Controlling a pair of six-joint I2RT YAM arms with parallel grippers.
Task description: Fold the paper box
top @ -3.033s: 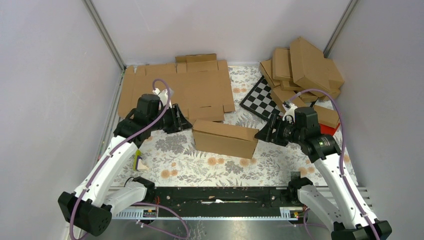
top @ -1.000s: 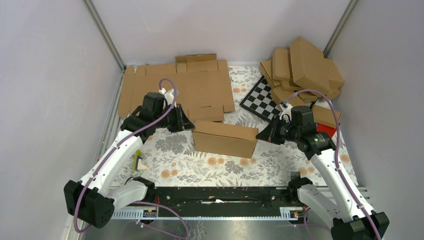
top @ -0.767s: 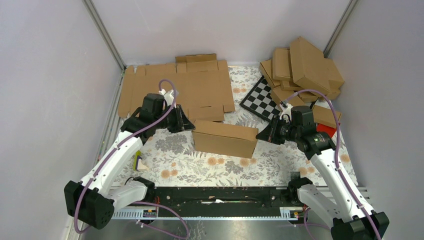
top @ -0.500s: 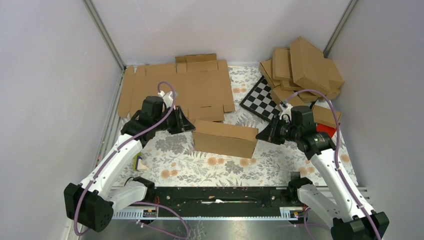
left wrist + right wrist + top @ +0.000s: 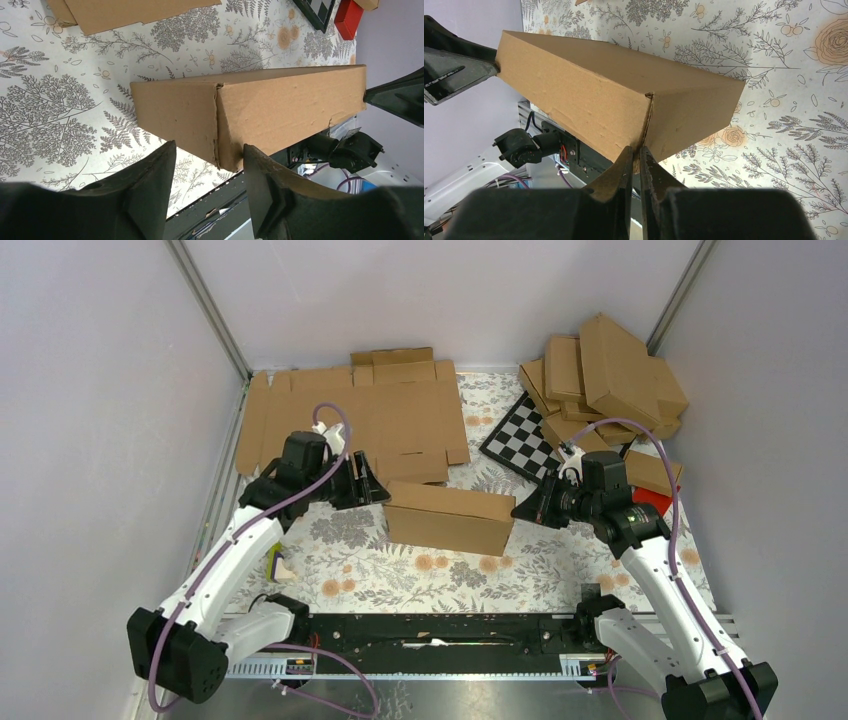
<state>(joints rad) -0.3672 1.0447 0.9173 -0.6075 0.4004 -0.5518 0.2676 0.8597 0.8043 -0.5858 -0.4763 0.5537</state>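
Cardboard box [image 5: 449,518], plain brown, spans lengthwise between the jaws: left gripper [image 5: 209,152] gapes half-open astride one end corner, right gripper [image 5: 636,152] nips the opposite corner

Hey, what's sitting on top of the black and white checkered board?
A pile of brown cardboard boxes overlaps the checkered board's right edge; its other squares lie bare. How far the board reaches beneath the pile is hidden.

The closed paper box [image 5: 448,518] lies on the floral table [image 5: 350,570], left jaws and right jaws at its ends
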